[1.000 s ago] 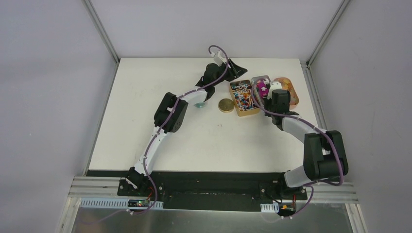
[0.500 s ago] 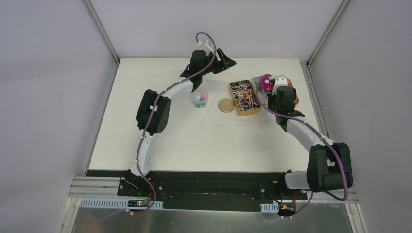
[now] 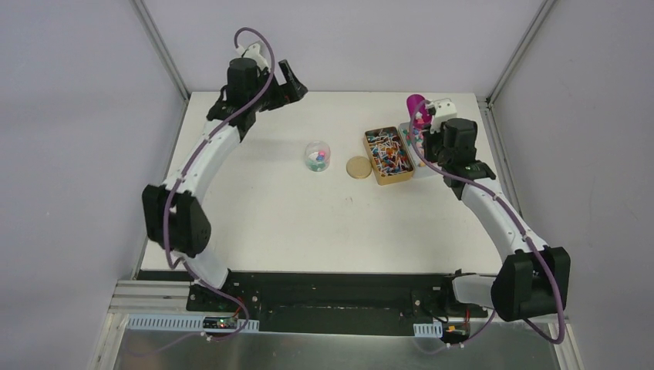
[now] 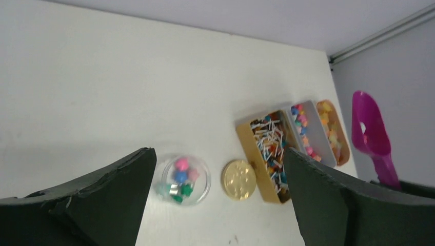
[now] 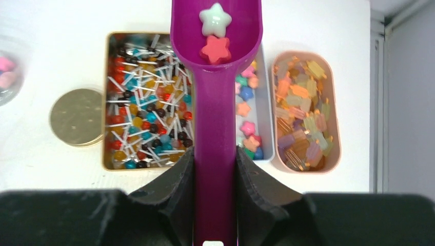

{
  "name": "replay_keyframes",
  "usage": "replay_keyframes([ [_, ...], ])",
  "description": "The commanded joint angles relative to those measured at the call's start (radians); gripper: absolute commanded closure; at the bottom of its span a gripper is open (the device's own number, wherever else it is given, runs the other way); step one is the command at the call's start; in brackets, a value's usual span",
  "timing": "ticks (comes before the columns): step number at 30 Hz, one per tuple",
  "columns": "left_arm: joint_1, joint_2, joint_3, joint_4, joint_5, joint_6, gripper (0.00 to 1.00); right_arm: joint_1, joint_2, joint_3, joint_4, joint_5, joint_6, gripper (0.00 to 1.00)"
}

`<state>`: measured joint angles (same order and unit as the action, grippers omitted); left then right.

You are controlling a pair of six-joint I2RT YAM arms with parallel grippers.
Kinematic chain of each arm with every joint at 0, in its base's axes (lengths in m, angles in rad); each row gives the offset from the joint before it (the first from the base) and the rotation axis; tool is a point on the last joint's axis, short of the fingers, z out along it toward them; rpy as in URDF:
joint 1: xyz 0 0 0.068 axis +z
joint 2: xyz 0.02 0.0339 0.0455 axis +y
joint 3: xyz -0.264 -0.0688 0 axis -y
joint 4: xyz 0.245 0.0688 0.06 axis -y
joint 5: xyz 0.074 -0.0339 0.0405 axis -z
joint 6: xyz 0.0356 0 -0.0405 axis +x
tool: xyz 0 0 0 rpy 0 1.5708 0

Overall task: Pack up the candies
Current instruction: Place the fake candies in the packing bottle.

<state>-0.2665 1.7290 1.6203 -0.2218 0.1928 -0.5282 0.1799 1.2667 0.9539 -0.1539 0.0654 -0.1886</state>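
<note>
Right end effector [image 5: 215, 160] is clamped on the handle of the purple scoop [image 5: 215, 102]. Two star candies [image 5: 215, 49] sit in its bowl, up over the white tray [image 5: 267, 128] of more stars. Gold tin [image 5: 106, 102] to the left, pink tray [image 5: 336, 113] to the right. Left end effector [image 4: 216, 152] is spread wide, holding nothing, raised at the far left of the counter [image 3: 308, 223]. Clear jar [image 4: 183, 179] with a few candies stands mid-counter beside a gold disc [image 4: 239, 179].

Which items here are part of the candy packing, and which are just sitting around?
In use: purple scoop held by the right gripper; two star candies in it; grey tray of star candies; clear jar; probably the gold lid.
Likely idle: gold tin of stick sweets; pink tray.
</note>
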Motion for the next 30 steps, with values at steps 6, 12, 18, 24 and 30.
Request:
replay_keyframes([
  [6,-0.002,-0.439,-0.385,-0.107,-0.188,0.158,0.01,0.215,-0.007,0.167,-0.086,0.132,-0.132,1.00],
  [12,-0.002,-0.595,-0.549,-0.112,-0.187,0.193,0.01,0.359,0.065,0.242,-0.128,0.251,-0.250,1.00],
  [18,-0.002,-0.775,-0.677,-0.089,-0.322,0.239,0.01,0.478,0.179,0.322,-0.138,0.397,-0.364,1.00],
  [24,-0.004,-0.890,-0.701,-0.080,-0.392,0.255,0.01,0.567,0.302,0.389,-0.141,0.481,-0.473,1.00],
  [30,-0.004,-0.912,-0.699,-0.086,-0.462,0.247,0.01,0.642,0.375,0.401,-0.100,0.582,-0.615,1.00],
])
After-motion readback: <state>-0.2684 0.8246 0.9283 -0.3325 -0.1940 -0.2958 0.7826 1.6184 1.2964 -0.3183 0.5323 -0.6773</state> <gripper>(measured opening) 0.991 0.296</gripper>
